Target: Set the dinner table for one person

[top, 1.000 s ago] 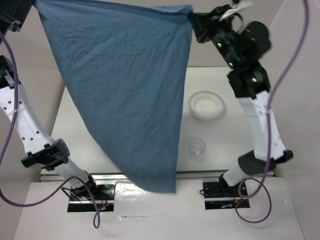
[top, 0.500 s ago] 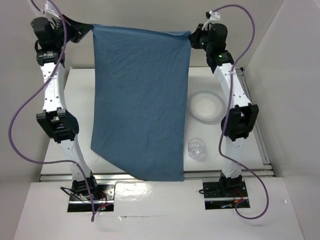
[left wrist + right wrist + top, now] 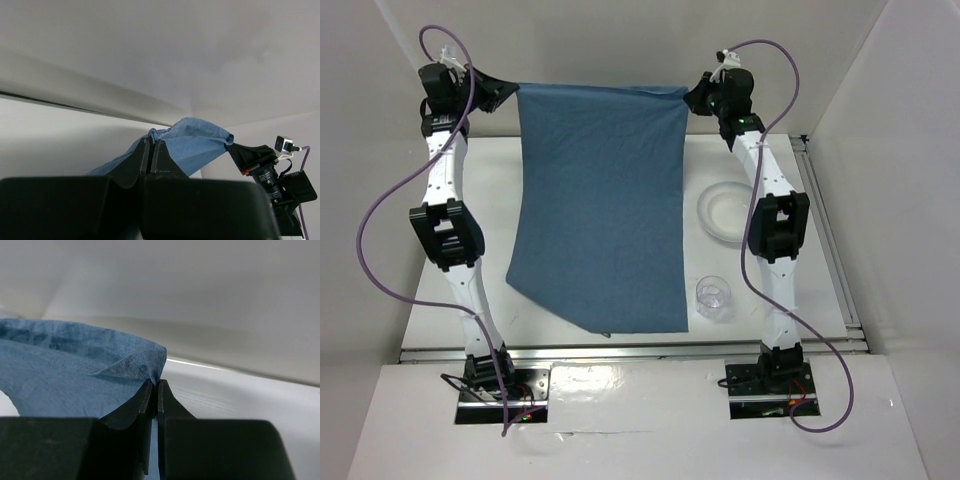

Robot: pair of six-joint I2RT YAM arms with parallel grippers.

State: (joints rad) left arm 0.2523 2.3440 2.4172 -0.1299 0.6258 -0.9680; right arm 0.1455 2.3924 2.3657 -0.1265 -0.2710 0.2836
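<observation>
Over the last second both arms have dropped away from the overhead camera and reached toward the back, so the blue cloth (image 3: 600, 220) no longer fills my view. It now hangs as a neat sheet between the two top corners. The left fingers (image 3: 505, 88) are pressed together on one corner, and the left wrist view shows fabric bunched at the tips (image 3: 151, 142). The right fingers (image 3: 695, 95) are likewise clamped on the other corner, with a small fold pinched at the tips (image 3: 154, 385). The top edge runs nearly taut and straight. The lower hem, which trailed past the metal rail (image 3: 640, 350) a second ago, now ends short of it and slants lower toward the right. I read this as the spread having become a lay-down, with the cloth lined up over the white surface (image 3: 815, 285), which lies below it from the rail to the back wall. I cannot tell whether the hem touches yet. The fabric is thin, matte and finely creased, so it should drape and settle rather than hold any shape. To its right sit a shallow white bowl (image 3: 723, 212) (round and smooth, partly behind the right arm) and a small clear glass (image 3: 713, 297), both just beside the cloth's right edge.
</observation>
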